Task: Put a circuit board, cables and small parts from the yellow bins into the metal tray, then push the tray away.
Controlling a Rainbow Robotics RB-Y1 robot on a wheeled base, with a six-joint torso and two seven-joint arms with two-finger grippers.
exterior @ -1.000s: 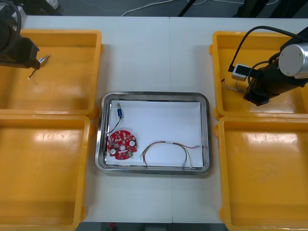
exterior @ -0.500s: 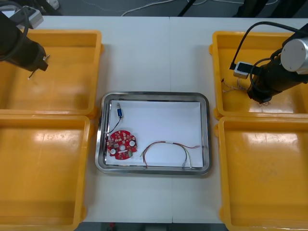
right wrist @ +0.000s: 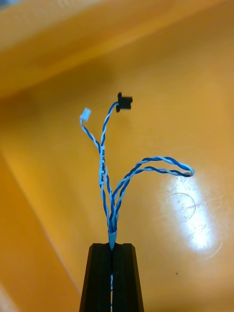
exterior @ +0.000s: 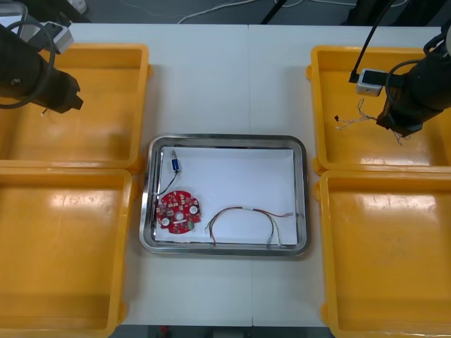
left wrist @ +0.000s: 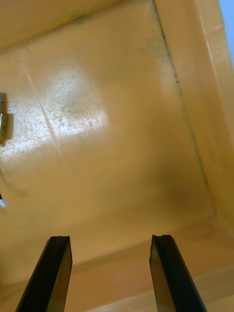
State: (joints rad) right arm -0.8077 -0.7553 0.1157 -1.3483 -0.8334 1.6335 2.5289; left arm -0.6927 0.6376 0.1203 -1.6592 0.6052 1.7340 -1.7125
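Metal tray point(exterior: 225, 139) holds circuit board point(exterior: 178, 210) and one cable point(exterior: 243, 208); right pincer point(right wrist: 112, 245) grips blue-white cable point(right wrist: 103, 168), left pincer point(left wrist: 109, 243) released; small metal parts point(left wrist: 4, 123), push remain.

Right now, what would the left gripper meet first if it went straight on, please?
Probably the bare floor of the far left yellow bin; the open left gripper points into it, and the small metal part lies off that line.
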